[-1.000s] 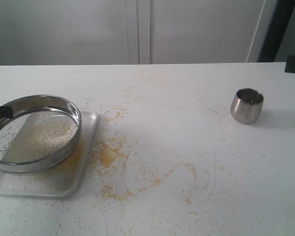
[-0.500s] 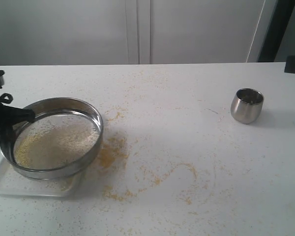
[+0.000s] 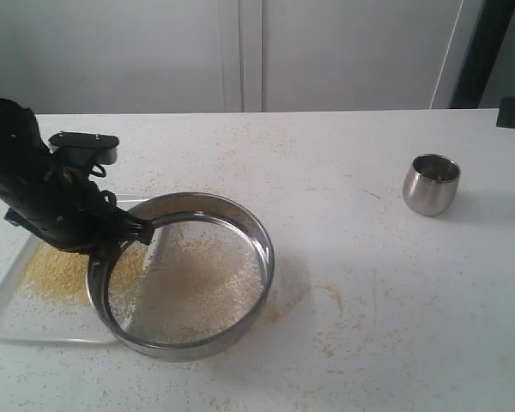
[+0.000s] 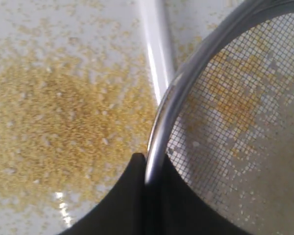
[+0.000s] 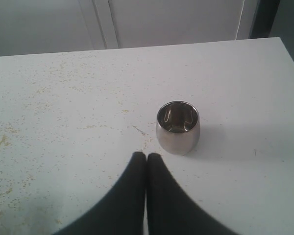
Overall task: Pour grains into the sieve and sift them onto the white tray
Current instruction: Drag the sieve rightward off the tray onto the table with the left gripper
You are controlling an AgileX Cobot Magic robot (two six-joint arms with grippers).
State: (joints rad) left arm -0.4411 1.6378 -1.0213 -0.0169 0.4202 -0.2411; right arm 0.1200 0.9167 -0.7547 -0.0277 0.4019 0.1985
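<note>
**Left arm holds sieve past the tray's edge**

At the left of the exterior view, the left arm (image 3: 30, 180) slants down toward the middle. The left gripper (image 3: 142, 230) is clamped on the rim of the sieve (image 3: 265, 257). The sieve sits lower centre-left, mostly beyond the white tray (image 3: 7, 324); whether it touches the table (image 3: 463, 326) is unclear. Yellow grains (image 3: 50, 273) lie in the tray. The right gripper (image 5: 146, 157), fingers together and empty, hovers near a steel cup (image 5: 178, 126).

The sieve (image 3: 189, 346) is shiny steel and fine woven wire; the tray (image 3: 9, 322) glossy white; the cup (image 3: 430, 184) polished metal; the bench (image 3: 369, 283) matt.
</note>
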